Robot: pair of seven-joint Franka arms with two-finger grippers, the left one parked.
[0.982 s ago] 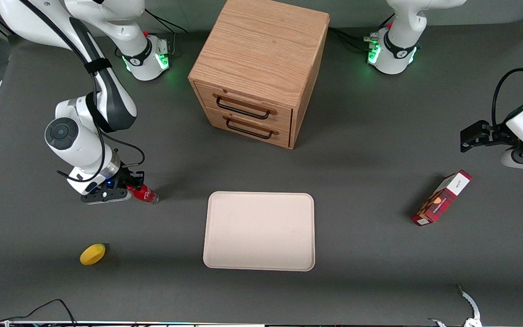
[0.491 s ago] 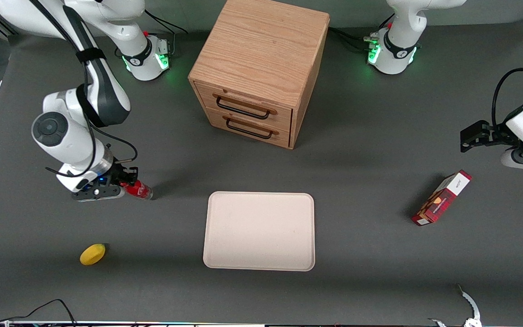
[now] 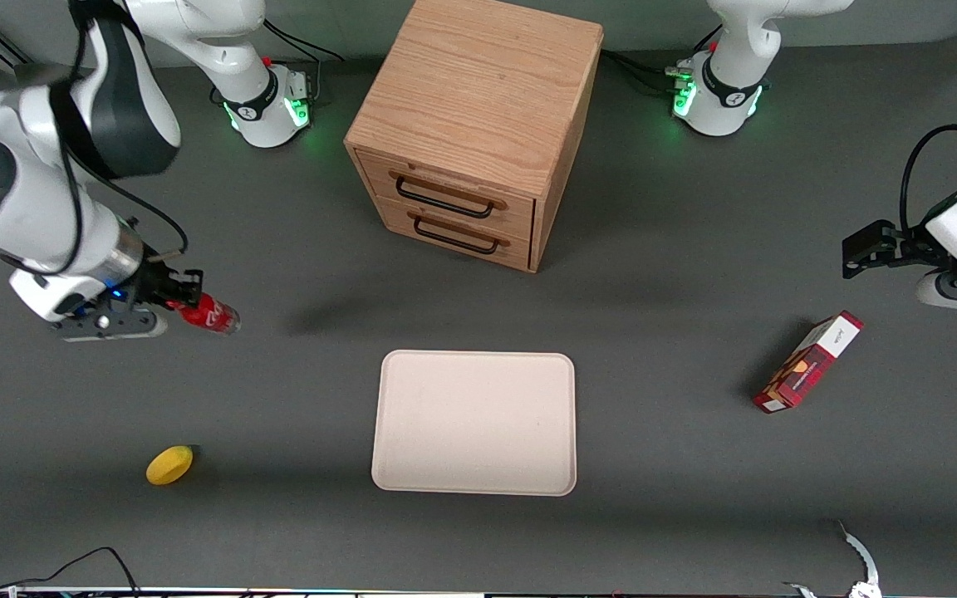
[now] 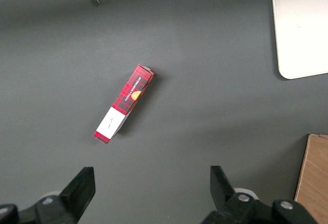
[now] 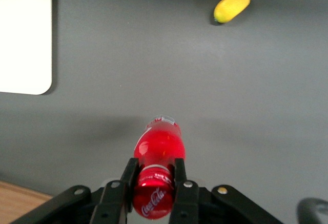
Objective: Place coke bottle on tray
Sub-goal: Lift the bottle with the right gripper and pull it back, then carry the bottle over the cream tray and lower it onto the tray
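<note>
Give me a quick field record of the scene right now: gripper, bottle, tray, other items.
gripper: gripper at the working arm's end of the table, raised, jaws shut on the coke bottle
coke bottle: coke bottle held off the table, not over the tray
tray: tray bare, nearer the front camera than the drawer cabinet
others: lemon, red carton on the table

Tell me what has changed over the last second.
The gripper, its fingers shut on the coke bottle, has risen with it, drifting toward the working arm's end of the table, away from the tray. The tray, lemon, red carton and drawer cabinet stayed put.
</note>
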